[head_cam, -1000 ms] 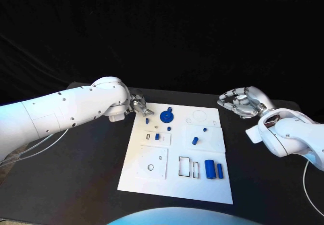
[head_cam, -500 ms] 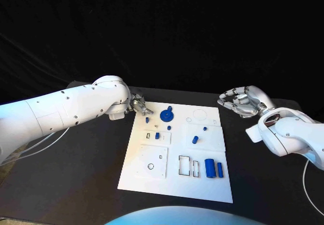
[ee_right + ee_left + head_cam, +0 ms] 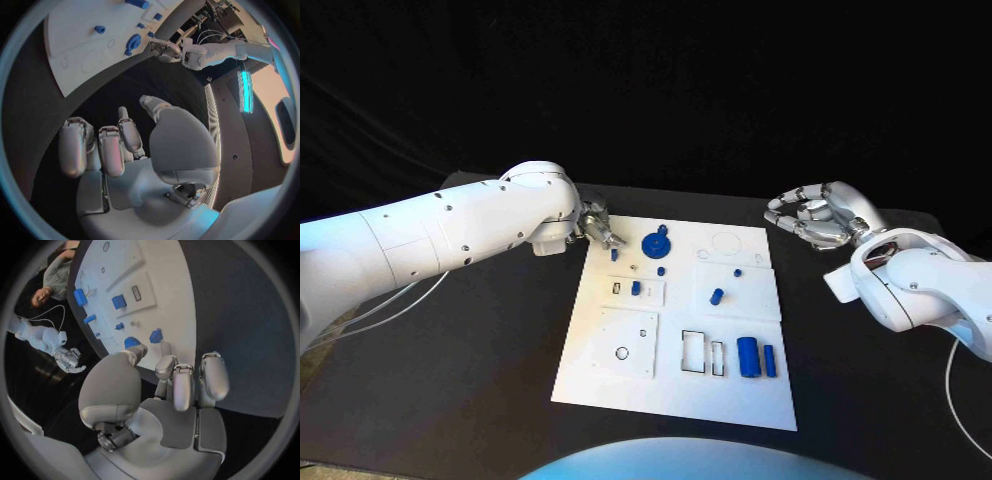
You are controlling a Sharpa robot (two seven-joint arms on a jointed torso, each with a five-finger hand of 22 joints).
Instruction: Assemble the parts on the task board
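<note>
The black table (image 3: 488,340) carries the white board (image 3: 625,385) in the middle, its long axis running away from the robot. The left arm (image 3: 430,235) reaches in from the left and ends at the board's far left corner. The right arm (image 3: 920,290) stands off the board's far right edge, well apart from any part.

The left hand (image 3: 597,226) hovers at that far left corner, fingers loosely apart and holding nothing that can be seen. The right hand (image 3: 815,217) is raised over bare table beside the far right corner, fingers (image 3: 112,150) curled partway in, nothing in them.

On the board, one blue piece is the round disc (image 3: 658,243) with a small tab, lying near the far edge and just beside the left hand, toward the board's middle. Two upright-lying cylinders (image 3: 756,358) sit side by side at the near right, long axes along the board's length. A short tilted peg (image 3: 717,297) lies in the right middle panel, a small block (image 3: 636,290) in the left middle panel, and a small peg (image 3: 615,256) lies just on the near side of the left fingers (image 3: 181,385).

The relation that matters: that small peg and the disc are both close to the left hand, far from the right. So the left hand looks the natural one to take either, with a short move toward the robot and down onto the peg.
</note>
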